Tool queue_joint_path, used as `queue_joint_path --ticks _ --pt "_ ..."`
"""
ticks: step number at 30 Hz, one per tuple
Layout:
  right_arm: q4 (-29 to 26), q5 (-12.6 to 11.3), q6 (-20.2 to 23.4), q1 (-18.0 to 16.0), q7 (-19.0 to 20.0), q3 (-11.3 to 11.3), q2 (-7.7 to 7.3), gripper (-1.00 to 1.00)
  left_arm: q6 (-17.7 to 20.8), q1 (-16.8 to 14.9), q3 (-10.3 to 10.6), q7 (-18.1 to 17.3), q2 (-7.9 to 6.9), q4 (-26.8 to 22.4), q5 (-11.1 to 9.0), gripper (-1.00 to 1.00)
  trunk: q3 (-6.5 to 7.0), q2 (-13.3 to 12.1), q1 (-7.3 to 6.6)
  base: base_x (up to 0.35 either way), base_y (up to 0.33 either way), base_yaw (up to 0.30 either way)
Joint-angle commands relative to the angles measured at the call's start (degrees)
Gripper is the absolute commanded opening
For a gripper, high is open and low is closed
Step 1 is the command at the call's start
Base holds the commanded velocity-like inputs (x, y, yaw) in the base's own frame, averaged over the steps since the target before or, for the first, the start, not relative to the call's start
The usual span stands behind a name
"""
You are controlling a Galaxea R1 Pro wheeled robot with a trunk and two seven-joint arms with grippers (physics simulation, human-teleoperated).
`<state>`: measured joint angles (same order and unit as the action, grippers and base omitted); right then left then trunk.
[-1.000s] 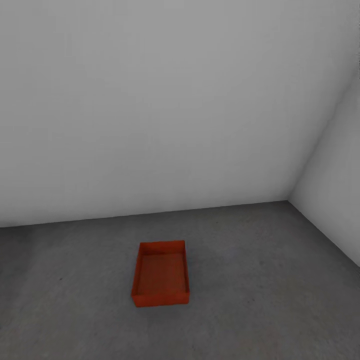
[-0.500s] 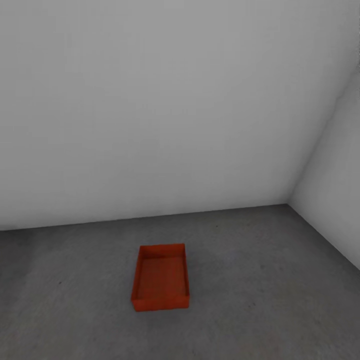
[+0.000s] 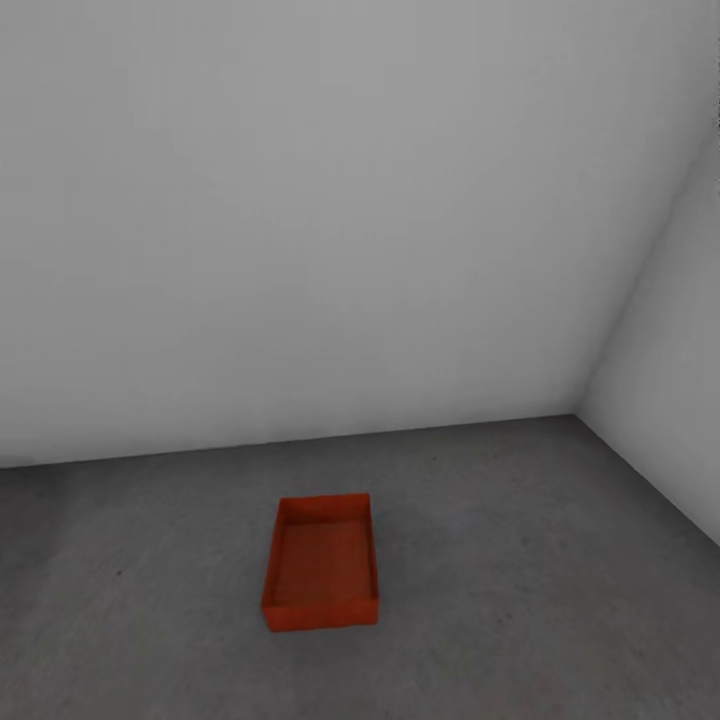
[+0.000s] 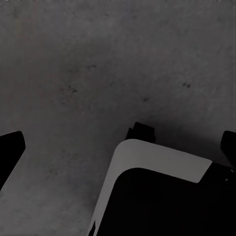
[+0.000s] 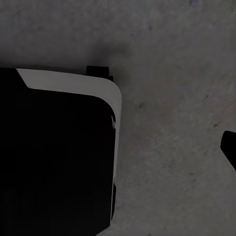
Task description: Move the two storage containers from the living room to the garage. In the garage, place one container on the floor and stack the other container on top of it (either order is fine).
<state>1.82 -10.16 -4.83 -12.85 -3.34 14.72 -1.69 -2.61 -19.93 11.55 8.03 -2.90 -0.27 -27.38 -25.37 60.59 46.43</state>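
Observation:
One orange-red storage container [image 3: 321, 577] stands open side up on the garage's dark grey concrete floor [image 3: 520, 600], a short way out from the pale grey back wall, with nothing inside it. In the left wrist view my left gripper [image 4: 118, 147] hangs over bare floor, its dark fingertips [image 4: 10, 151] spread to the frame's edges with nothing between them. In the right wrist view my right gripper [image 5: 118, 150] also points at the floor, with one fingertip [image 5: 229, 147] showing at the edge and nothing held.
Two plain pale grey walls [image 3: 330, 220] meet in a corner at the right [image 3: 578, 405]. The robot's own black and white base [image 4: 162, 196] sits below both wrists [image 5: 59, 152]. Bare concrete surrounds the container.
The whole head view has shifted slightly downward, so the camera has moved. The container has stayed where it was on the floor.

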Motion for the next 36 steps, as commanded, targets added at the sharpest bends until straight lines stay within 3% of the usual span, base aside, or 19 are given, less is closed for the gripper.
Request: queue_joint_path --ticks 1,36 --pt "0.2 -0.6 -0.4 -0.1 0.0 0.5 0.02 1.0 -0.1 0.0 0.5 0.1 0.0 0.0 -0.5 1.0 0.04 0.0 0.0 0.0 0.0 0.0" --pt "0.2 -0.6 -1.2 0.7 -0.2 0.5 0.37 1.0 -0.1 0.0 0.5 0.1 0.0 0.0 -0.5 1.0 3.13 0.0 0.0 0.0 0.0 0.0"
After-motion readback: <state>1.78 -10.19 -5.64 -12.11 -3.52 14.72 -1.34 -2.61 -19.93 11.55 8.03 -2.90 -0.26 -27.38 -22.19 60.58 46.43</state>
